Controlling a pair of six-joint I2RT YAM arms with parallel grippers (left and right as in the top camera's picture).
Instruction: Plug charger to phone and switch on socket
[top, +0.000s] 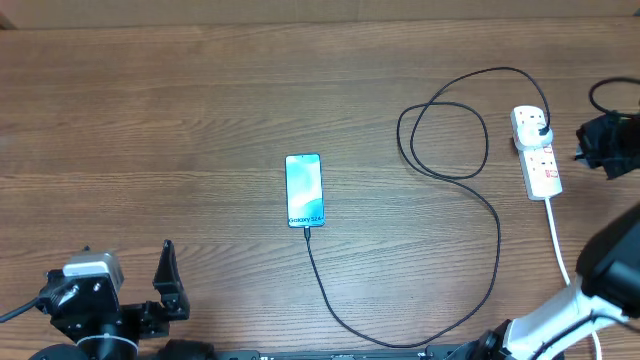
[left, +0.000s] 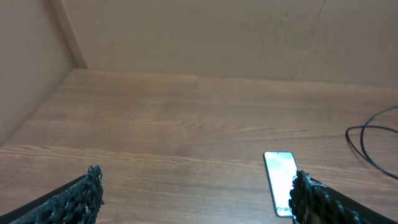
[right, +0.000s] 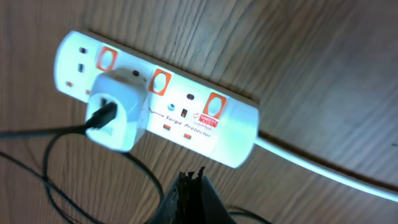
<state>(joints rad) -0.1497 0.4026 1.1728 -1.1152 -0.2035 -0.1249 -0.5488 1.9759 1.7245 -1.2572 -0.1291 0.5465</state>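
Fingers of the left claw (left: 196, 180) stand wide apart at the lower left of the overhead frame, holding nothing. At centre the phone (top: 304, 190) lies lit on the tabletop (top: 150, 120), with the charger (top: 498, 240) tip touching its lower end. Its cable loops right to a white adapter (right: 115, 118) in the socket (top: 537, 150), upper right. The right claw (right: 191, 177), fingers pressed together and empty, is near the socket's side.

You have a wooden table (top: 200, 100), brown grain running across it (faint plank seams show). Plain beige panels (left: 217, 31) stand along its far edge and left side, meeting at a corner.
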